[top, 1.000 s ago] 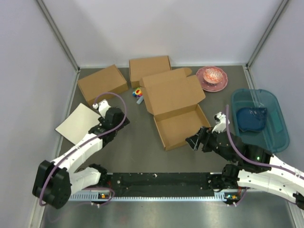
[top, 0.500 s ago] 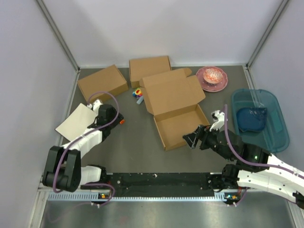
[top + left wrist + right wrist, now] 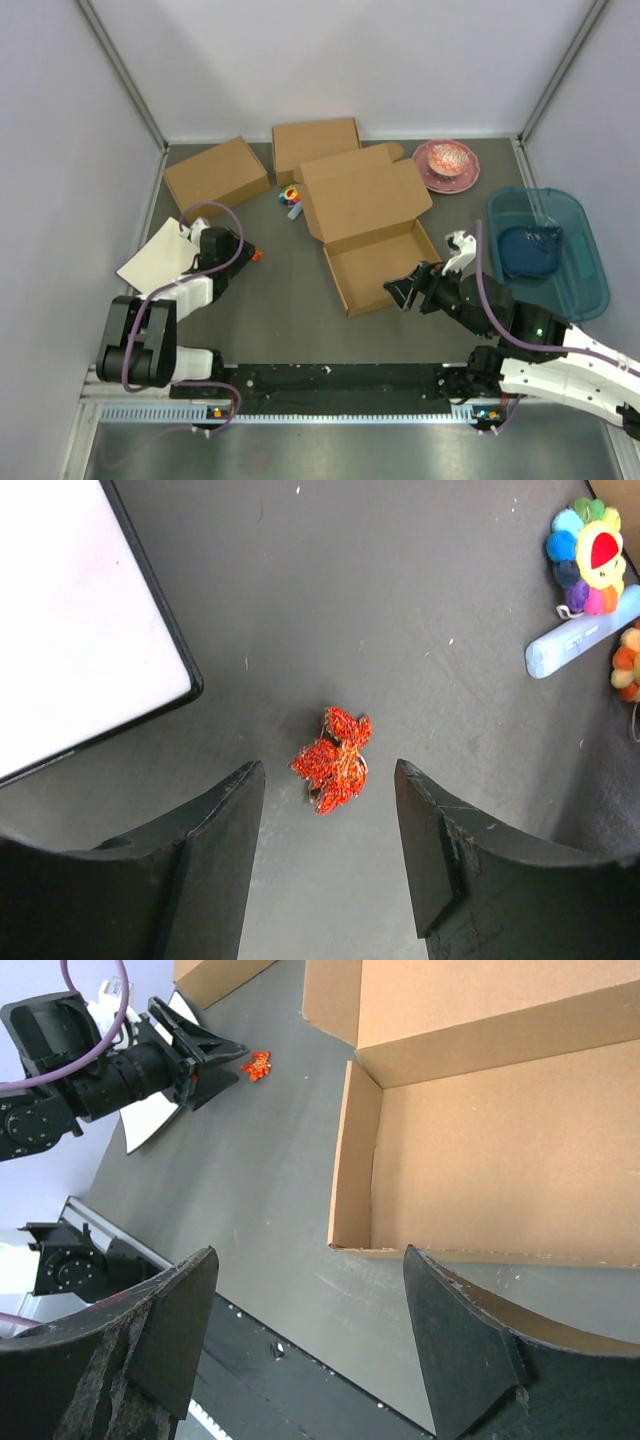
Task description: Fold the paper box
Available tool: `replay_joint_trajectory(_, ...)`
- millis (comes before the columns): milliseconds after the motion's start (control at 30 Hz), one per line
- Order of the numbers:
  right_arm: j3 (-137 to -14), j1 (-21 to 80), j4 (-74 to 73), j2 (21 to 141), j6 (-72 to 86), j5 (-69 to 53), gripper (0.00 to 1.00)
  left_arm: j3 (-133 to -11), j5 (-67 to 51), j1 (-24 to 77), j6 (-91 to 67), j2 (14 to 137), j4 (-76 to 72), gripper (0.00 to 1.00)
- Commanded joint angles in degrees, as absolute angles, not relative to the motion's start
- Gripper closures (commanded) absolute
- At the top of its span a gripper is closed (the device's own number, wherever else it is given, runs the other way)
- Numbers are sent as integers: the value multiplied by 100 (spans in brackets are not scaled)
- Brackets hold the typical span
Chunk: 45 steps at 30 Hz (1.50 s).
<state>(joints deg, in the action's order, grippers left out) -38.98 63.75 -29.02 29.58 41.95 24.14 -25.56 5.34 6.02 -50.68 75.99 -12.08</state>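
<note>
The right gripper (image 3: 402, 292) hangs with its jaws spread and empty, just off the near edge of the paper box (image 3: 385, 265). The box's open tray lies just beyond it, with the lid flat on the far side. Well to the left, the left gripper (image 3: 244, 253) is parted too, its fingers either side of a small orange-red trinket (image 3: 333, 759) on the table.

Brn paper box (image 3: 368, 222), teal bin (image 3: 587, 268)

The paper box (image 3: 372, 228) is lying open at centre frame on the surface (image 3: 290, 305). A closed box (image 3: 213, 175) and a second box (image 3: 315, 146) are sitting side by side at upper left. A board (image 3: 160, 258) is lying at left, a plate (image 3: 447, 165) at upper right, and a tub (image 3: 547, 250) at right.
</note>
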Motion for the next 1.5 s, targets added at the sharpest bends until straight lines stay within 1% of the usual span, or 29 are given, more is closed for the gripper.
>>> replay_joint_trajectory(0,-3841,6425,-2663,2848,4104,2479,25,-2531,387,492,-5071,7831,-1854,40)
replay_joint_trajectory(267,-3736,6425,-2681,2707,4096,2479,25,-2356,220,413,-5186,8314,-2390,45)
replay_joint_trajectory(500,-3674,6425,-2672,2733,4122,2505,25,-2347,106,378,-5150,8332,-2461,48)
replay_joint_trajectory(633,-3700,6425,-2672,2777,4087,2514,25,-2373,62,378,-5089,8332,-2435,53)
replay_joint_trajectory(767,-3674,6425,-2681,2769,4096,2522,26,-2434,26,369,-5019,8341,-2338,61)
replay_joint_trajectory(1067,-3621,6425,-2689,2690,4087,2531,26,-2479,26,369,-5001,8350,-2232,65)
replay_joint_trajectory(1233,-3577,6425,-2689,2698,4113,2549,27,-2426,26,378,-5010,8323,-2267,73)
replay_joint_trajectory(1467,-3533,6425,-2716,2663,4148,2531,27,-2408,26,369,-5010,8288,-2250,79)
